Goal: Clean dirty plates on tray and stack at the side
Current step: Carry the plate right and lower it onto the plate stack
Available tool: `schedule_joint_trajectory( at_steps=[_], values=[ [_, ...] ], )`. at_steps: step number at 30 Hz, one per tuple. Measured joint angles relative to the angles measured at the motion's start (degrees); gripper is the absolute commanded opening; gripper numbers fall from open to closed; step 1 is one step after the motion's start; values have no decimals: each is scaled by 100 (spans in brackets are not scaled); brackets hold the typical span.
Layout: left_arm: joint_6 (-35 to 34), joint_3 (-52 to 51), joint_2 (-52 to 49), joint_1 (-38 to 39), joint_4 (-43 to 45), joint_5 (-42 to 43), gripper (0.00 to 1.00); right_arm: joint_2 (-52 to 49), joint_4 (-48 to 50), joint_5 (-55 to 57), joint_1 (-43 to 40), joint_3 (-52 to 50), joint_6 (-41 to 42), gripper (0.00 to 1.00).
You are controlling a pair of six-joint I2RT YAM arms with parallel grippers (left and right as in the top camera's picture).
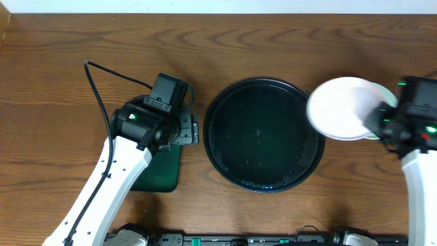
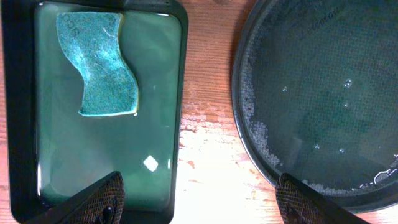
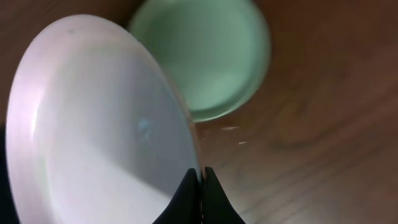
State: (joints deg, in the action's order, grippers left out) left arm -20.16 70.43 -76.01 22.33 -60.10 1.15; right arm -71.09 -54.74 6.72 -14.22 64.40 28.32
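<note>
Overhead view: a round black tray (image 1: 263,133) sits mid-table, its floor beaded with water. At its 2 o'clock rim the right gripper (image 1: 377,124) holds a white plate (image 1: 341,108), blurred at the edge.

Only the right wrist view shows the pinch: both fingers are pressed onto the tilted plate's rim. A mint plate (image 3: 199,59) lies flat on the wooden table (image 3: 323,124) at 12 o'clock beyond it. Whether that is one plate or a stack cannot be told.

Left wrist view shows the left gripper (image 2: 199,208) spread wide, holding nothing. It hangs over a green tray (image 2: 124,155), mostly hidden overhead, with a teal sponge (image 2: 102,65) at 11 o'clock. Raised lettering on the black tray is too faint to read.
</note>
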Motion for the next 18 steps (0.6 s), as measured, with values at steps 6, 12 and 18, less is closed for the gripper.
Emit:
schedule_joint_trajectory(
  at_steps=[6, 12, 18],
  values=[
    [-63, 0, 0, 2, -11, 0, 79, -658, 144, -162, -1228, -52, -22, 1],
    [-63, 0, 0, 2, -52, 0, 79, -1729, 588, -380, -1928, -87, -20, 1],
    [-63, 0, 0, 2, -129, 0, 79, -2409, 1038, -719, -2288, -116, -20, 1]
  ],
)
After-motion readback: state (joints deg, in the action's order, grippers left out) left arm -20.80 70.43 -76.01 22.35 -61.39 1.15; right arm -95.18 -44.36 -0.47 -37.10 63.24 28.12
